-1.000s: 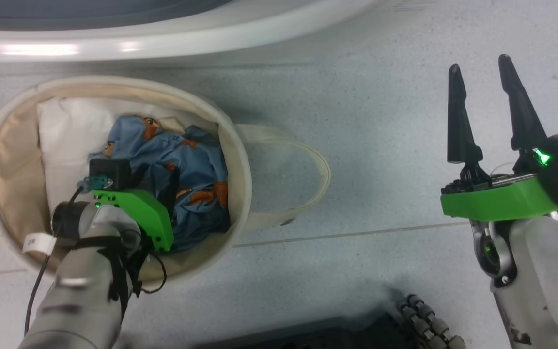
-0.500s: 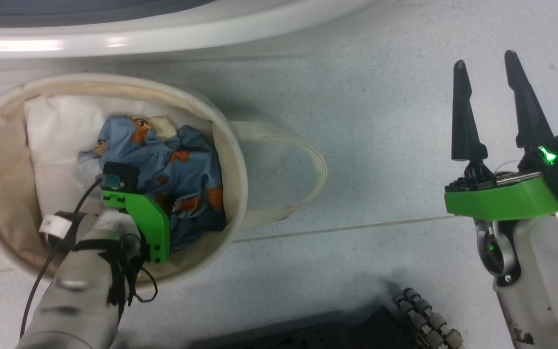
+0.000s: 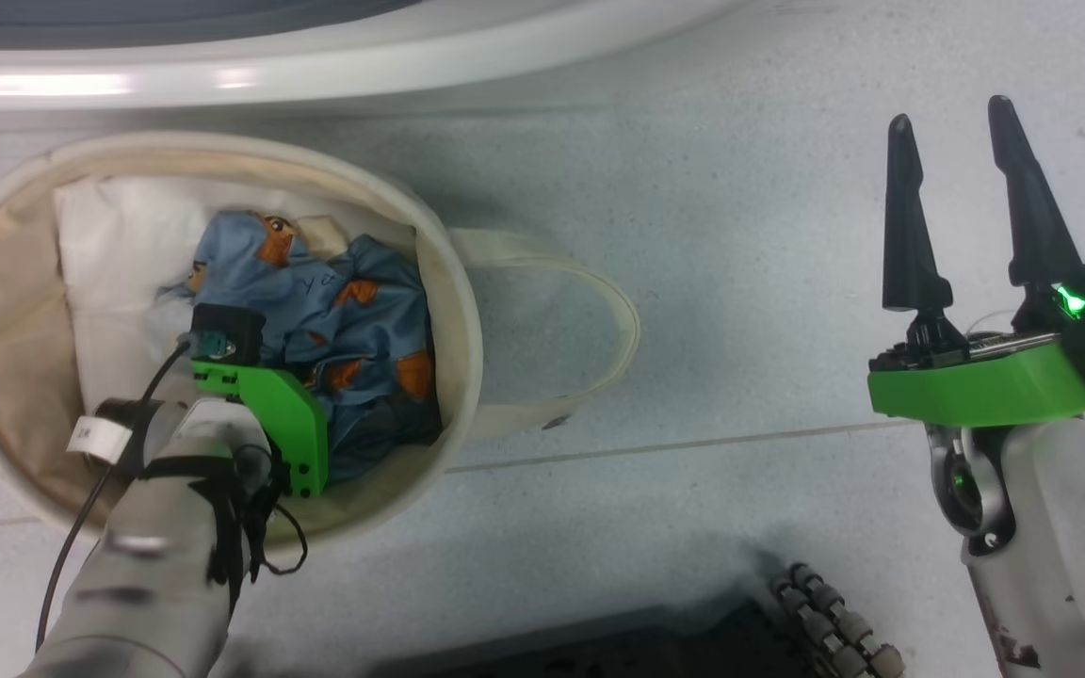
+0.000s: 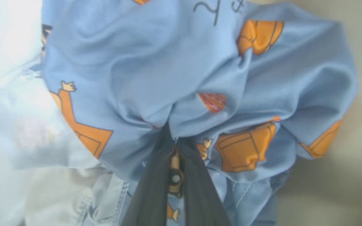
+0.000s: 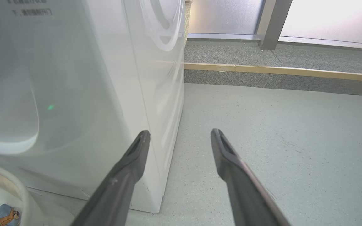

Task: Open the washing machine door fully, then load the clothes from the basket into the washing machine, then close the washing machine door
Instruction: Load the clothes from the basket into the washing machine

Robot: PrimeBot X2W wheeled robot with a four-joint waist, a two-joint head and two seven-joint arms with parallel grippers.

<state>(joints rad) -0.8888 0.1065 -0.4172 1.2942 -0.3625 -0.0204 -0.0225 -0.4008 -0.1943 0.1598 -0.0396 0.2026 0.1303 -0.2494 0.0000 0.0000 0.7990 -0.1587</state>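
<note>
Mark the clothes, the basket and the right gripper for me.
the clothes (image 3: 382, 282): head view, middle of the crumpled blue fabric.
the basket (image 3: 465, 315): head view, right side of its rim.
the right gripper (image 3: 949, 113): head view, midway between its fingertips.

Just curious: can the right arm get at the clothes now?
Likely yes: the basket is open-topped, though the left gripper, shut on the clothes, crowds it.

basket (image 3: 458, 320): one
clothes (image 3: 354, 311): one blue garment
white cloth (image 3: 109, 254): one
washing machine (image 5: 74, 78): one
grippers: two, the left gripper (image 4: 173, 141) and the right gripper (image 3: 949, 113)
</note>
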